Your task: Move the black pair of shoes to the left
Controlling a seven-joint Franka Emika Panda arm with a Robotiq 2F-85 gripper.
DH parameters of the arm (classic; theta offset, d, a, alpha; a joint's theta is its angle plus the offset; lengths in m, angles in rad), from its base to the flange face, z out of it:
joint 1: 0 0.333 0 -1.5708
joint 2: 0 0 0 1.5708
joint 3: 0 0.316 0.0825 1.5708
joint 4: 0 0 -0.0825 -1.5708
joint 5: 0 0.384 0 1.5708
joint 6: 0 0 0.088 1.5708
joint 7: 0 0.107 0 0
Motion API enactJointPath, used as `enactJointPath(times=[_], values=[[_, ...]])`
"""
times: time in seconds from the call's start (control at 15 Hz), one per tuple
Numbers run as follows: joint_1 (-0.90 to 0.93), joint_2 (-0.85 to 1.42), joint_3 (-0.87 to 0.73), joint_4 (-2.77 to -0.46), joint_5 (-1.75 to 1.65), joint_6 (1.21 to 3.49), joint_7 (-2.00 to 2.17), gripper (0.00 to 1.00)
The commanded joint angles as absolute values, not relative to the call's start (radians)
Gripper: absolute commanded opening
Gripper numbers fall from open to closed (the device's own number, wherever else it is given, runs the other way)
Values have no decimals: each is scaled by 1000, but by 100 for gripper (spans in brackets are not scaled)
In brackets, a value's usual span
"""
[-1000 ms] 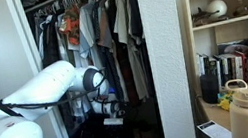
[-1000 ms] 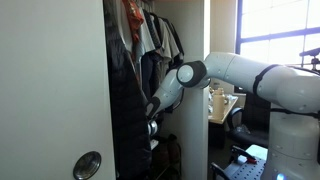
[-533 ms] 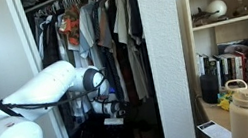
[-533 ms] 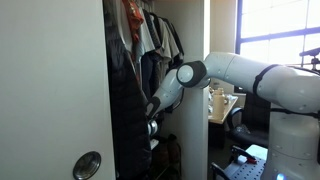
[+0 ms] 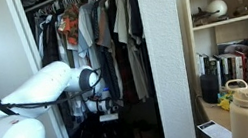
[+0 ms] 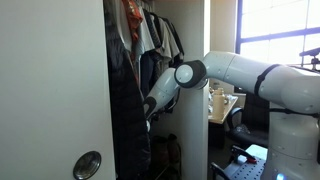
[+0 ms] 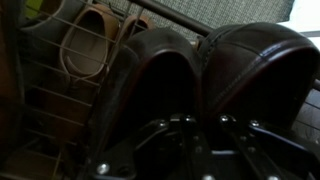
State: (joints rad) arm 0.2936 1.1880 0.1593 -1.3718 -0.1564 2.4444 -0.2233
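Observation:
The black pair of shoes fills the wrist view, the two shoes side by side with their heels pointing away, on a wire rack. My gripper sits at the bottom of that view, one finger in each shoe, closed on the two touching inner walls. In an exterior view the gripper is low inside the dark closet, under the hanging clothes; the shoes do not show there. In the other exterior view the arm reaches into the closet and the gripper is hidden.
A tan shoe lies on the rack to the left of the pair. A white closet door stands close to the arm. A shelf unit with books and a cream bottle stand outside the closet.
The gripper and forearm have shifted a little to the left inside the closet. In the other exterior view the gripper has slid further out of sight in the dark low in the closet.

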Motion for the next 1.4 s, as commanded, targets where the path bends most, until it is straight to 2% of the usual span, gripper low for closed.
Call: enactJointPath(times=[0.0,0.8,1.2,1.27,1.33], values=[[351,1144,168,-1352,-189,2462,-213,4],[387,1230,285,-1262,-159,2576,-261,4],[407,1331,341,-1171,-153,2547,-300,4],[418,1338,330,-1160,-159,2535,-293,40],[417,1347,332,-1151,-159,2526,-304,42]])
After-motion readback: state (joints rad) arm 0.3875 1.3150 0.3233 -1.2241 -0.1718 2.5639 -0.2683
